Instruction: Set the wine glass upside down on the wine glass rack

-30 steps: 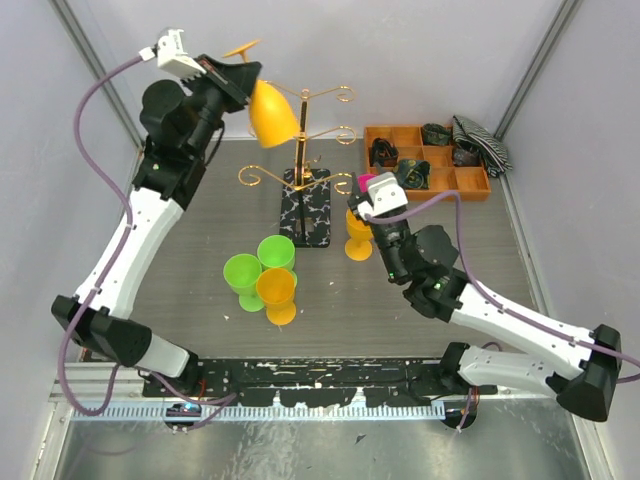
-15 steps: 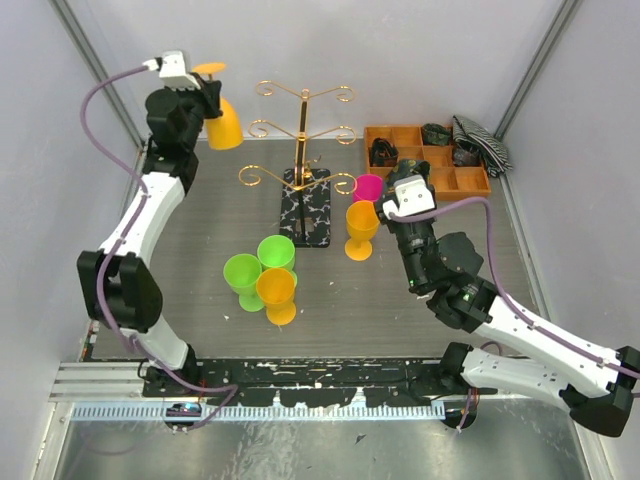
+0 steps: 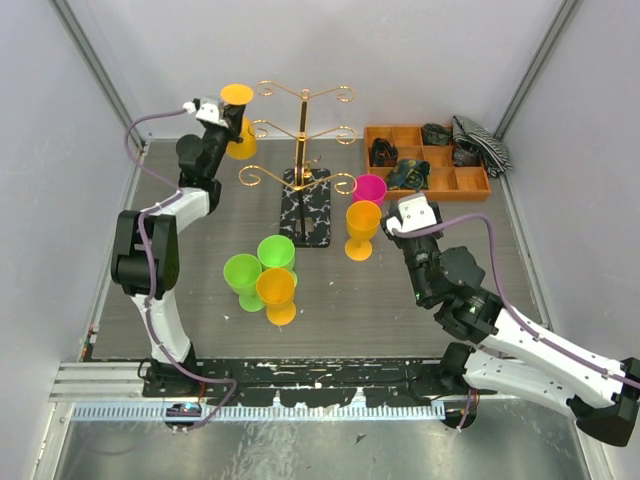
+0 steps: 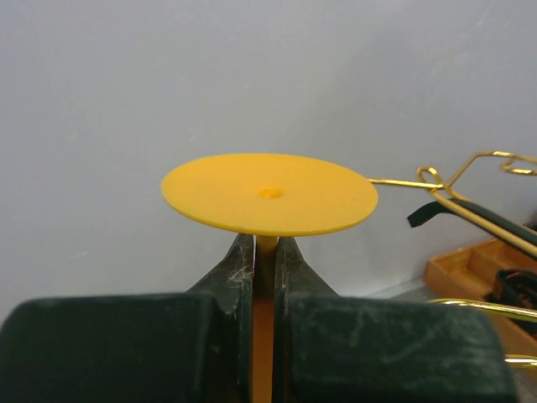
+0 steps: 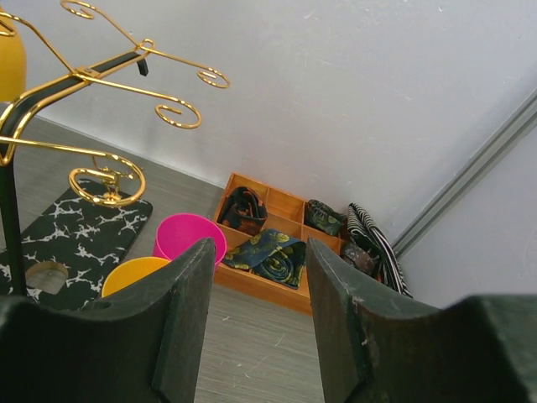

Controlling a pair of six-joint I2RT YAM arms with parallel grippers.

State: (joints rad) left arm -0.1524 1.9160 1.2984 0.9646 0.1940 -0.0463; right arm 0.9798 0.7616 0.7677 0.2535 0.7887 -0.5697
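In orange tray, dark bundles; wine glass inverted in left gripper

Place: a robot test cell, lab-like.
Walls: plain pale panels held by metal struts on the left, right and far sides.
Counter: grey counter, with a cabled left arm and right arm bolted to a rail at its near edge.

No text, label, brand, number or sign can be read anywhere

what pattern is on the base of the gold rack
Black with white crackle-like speckles on the rack base; clearest in the right wrist view.
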